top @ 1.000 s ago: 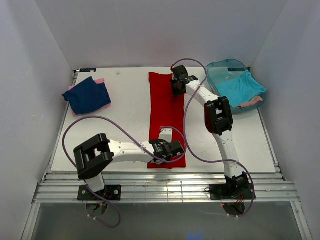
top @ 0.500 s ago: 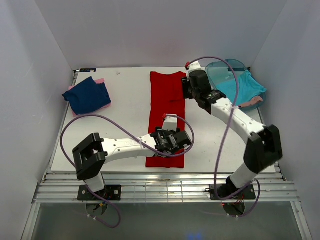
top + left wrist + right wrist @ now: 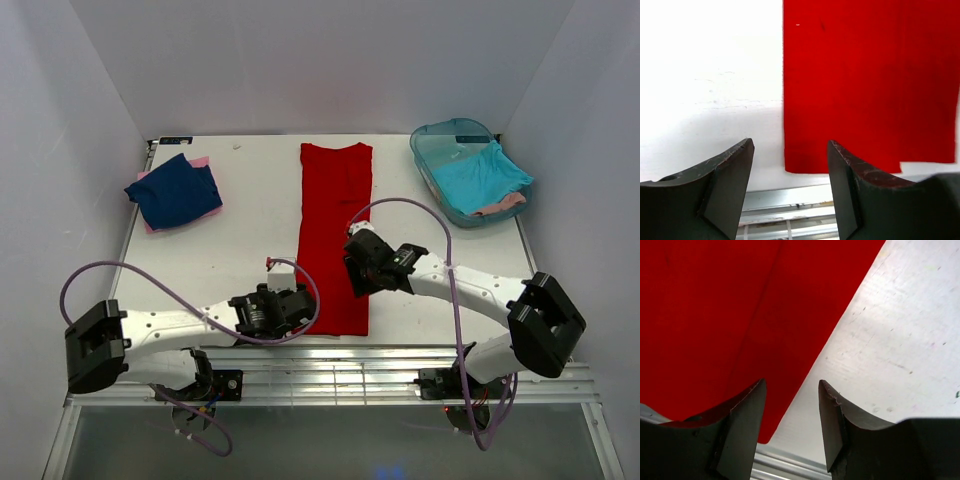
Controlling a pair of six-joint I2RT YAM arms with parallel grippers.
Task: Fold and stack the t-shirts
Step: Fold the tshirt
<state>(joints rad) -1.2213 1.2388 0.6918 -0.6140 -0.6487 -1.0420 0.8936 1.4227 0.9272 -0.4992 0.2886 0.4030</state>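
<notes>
A bright red t-shirt [image 3: 335, 230] lies flat as a long narrow strip down the middle of the table. My left gripper [image 3: 298, 312] hangs open just off its near left corner, nothing between the fingers [image 3: 735, 175]; the red t-shirt [image 3: 870, 85] fills the upper right of that view. My right gripper [image 3: 354, 274] is open over the strip's right edge near the front, also empty; the red t-shirt [image 3: 715, 315] shows under its left finger [image 3: 747, 415]. A navy t-shirt [image 3: 175, 192] rests folded on a pink one [image 3: 203, 162] at the far left.
A translucent teal tub [image 3: 438, 137] at the far right holds a turquoise t-shirt [image 3: 480, 175] and a pink one [image 3: 500, 205]. Metal rails [image 3: 330, 375] run along the table's near edge, close below both grippers. White walls enclose the table.
Both grippers went from shut to open. The right arm swung back from the shirt's far end to its near right edge; the left arm pulled back toward the near left corner.
</notes>
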